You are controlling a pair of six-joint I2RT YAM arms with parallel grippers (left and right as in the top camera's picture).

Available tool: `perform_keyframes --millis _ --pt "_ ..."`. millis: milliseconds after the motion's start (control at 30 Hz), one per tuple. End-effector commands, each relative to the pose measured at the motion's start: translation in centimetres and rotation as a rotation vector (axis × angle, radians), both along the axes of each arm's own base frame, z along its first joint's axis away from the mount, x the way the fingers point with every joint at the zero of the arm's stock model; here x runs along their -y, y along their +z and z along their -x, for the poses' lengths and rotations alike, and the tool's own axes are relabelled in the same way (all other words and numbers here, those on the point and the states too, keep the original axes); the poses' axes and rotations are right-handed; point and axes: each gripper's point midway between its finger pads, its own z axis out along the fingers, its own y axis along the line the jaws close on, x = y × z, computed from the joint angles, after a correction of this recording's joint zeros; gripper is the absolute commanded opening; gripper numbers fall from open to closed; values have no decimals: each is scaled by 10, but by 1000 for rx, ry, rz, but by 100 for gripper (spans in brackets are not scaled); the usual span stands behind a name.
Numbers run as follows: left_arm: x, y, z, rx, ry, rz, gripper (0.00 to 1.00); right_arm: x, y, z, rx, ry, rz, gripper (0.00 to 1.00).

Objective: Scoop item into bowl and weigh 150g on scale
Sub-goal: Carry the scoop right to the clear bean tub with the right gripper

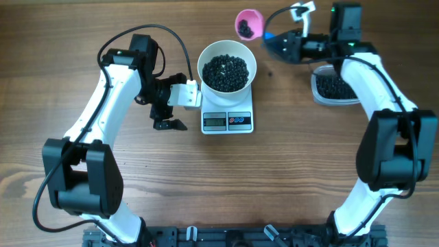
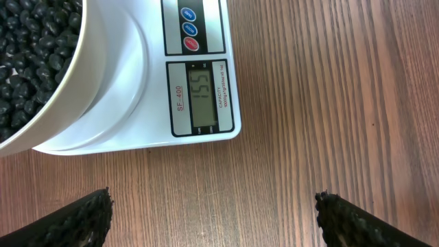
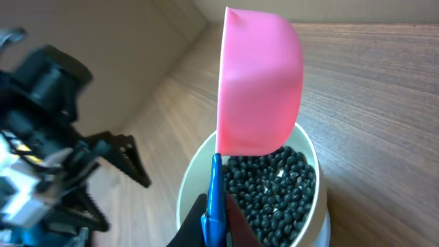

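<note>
The white bowl [image 1: 206,56] holds a heap of black beans [image 1: 226,71] and stands on the white scale [image 1: 227,121]. In the left wrist view the scale [image 2: 154,75] shows 155 on its display, with the bowl [image 2: 89,82] and its beans [image 2: 27,41] at upper left. My left gripper [image 1: 168,118] [image 2: 216,219] hangs open over bare wood just left of the scale. My right gripper [image 1: 273,40] [image 3: 216,214] is shut on the blue handle of a pink scoop [image 1: 248,24] [image 3: 259,82]. The scoop sits up and to the right of the bowl [image 3: 195,175] and carries a few beans.
A clear plastic tub [image 1: 334,88] of black beans sits at the right, under the right arm. One stray bean [image 1: 269,73] lies on the wood between bowl and tub. The left arm [image 3: 48,137] shows at the left of the right wrist view.
</note>
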Motion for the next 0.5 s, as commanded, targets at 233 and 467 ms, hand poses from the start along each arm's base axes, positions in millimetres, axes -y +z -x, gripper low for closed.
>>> perform_keyframes --millis 233,467 --pt "1 -2 2 -8 -1 0 100 103 27 26 -156 -151 -101 4" --pt "1 -2 2 -8 -1 0 100 162 37 50 -234 -327 -58 4"
